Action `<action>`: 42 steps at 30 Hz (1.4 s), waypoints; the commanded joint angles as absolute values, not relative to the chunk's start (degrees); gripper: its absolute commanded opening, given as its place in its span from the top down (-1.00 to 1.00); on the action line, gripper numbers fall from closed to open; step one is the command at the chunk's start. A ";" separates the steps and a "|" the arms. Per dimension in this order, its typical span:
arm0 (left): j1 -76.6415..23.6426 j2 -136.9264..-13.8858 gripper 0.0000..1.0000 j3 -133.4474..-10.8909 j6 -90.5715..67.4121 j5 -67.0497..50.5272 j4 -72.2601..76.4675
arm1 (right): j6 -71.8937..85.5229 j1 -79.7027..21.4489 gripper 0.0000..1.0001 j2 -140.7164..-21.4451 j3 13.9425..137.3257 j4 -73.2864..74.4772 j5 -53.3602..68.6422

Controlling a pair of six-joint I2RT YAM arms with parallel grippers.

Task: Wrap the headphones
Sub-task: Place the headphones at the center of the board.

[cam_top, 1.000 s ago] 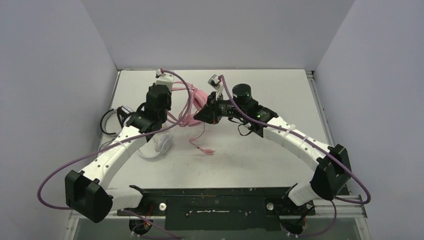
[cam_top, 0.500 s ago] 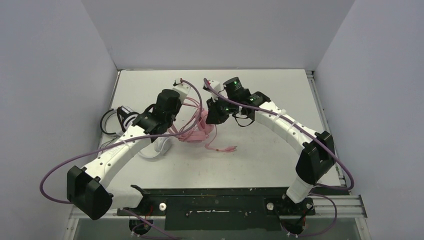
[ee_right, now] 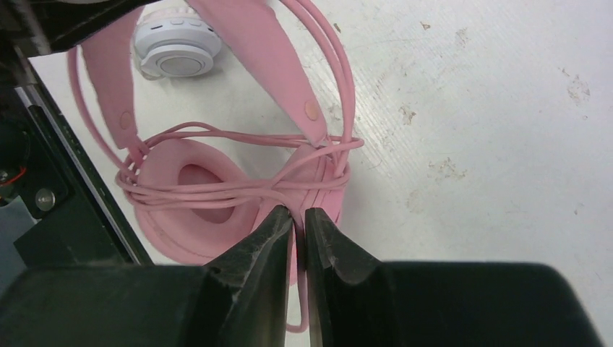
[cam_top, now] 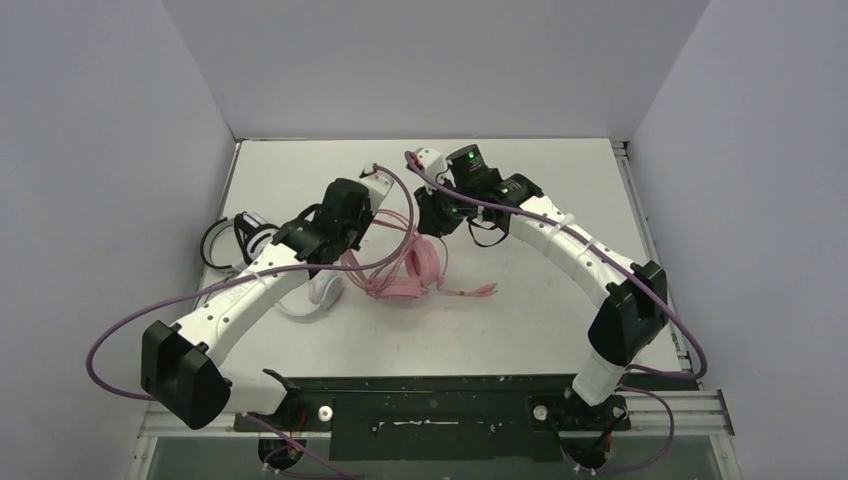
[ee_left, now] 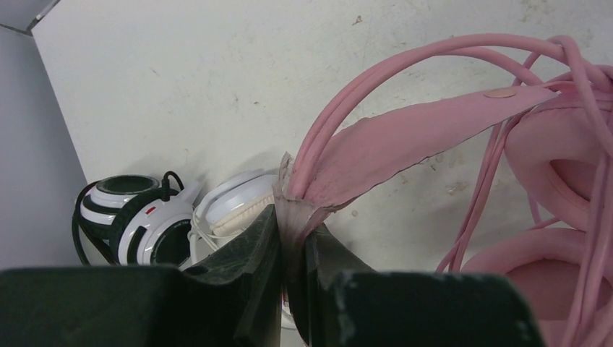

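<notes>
The pink headphones point(cam_top: 405, 275) hang above mid-table with their pink cable point(ee_right: 238, 189) wound in several loops across the ear cups. My left gripper point(ee_left: 293, 217) is shut on the middle of the pink headband point(ee_left: 405, 137). My right gripper point(ee_right: 298, 214) is over an ear cup point(ee_right: 195, 199), its jaws nearly together with a strand of the pink cable between them. The cable's loose plug end point(cam_top: 485, 291) trails to the right on the table. The all-white headphones point(cam_top: 322, 292) and the black-and-white headphones point(cam_top: 235, 240) lie at the left, under my left arm.
The white table point(cam_top: 560, 320) is walled on the left, back and right. A black rail point(cam_top: 430, 385) with the arm bases runs along the near edge. Purple arm cables point(cam_top: 130, 320) loop out at both sides.
Both arms have carried the pink headphones right and toward the near edge, lower over the table. The plug end has swung out to the right.
</notes>
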State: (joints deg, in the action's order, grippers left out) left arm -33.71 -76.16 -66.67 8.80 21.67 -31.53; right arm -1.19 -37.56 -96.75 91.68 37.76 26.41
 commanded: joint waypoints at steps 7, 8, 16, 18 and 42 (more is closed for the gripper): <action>-33.75 -74.34 1.00 -73.95 0.97 8.89 -34.96 | -3.26 -36.45 0.56 -96.01 89.30 32.30 18.39; -33.75 -74.21 1.00 -74.21 0.42 8.12 -35.24 | -3.20 -36.29 0.52 -95.36 88.50 31.51 18.33; -32.31 -74.29 1.00 -76.94 -4.47 1.15 -39.95 | -0.39 -32.95 0.27 -86.92 80.70 24.12 15.57; -31.72 -73.99 1.00 -77.36 -4.63 0.21 -41.02 | -0.01 -31.77 0.19 -83.55 77.61 21.36 14.23; -19.10 -75.62 1.00 -87.56 -11.12 -12.84 -49.77 | 4.70 -36.19 -0.77 -54.20 29.12 -16.83 21.56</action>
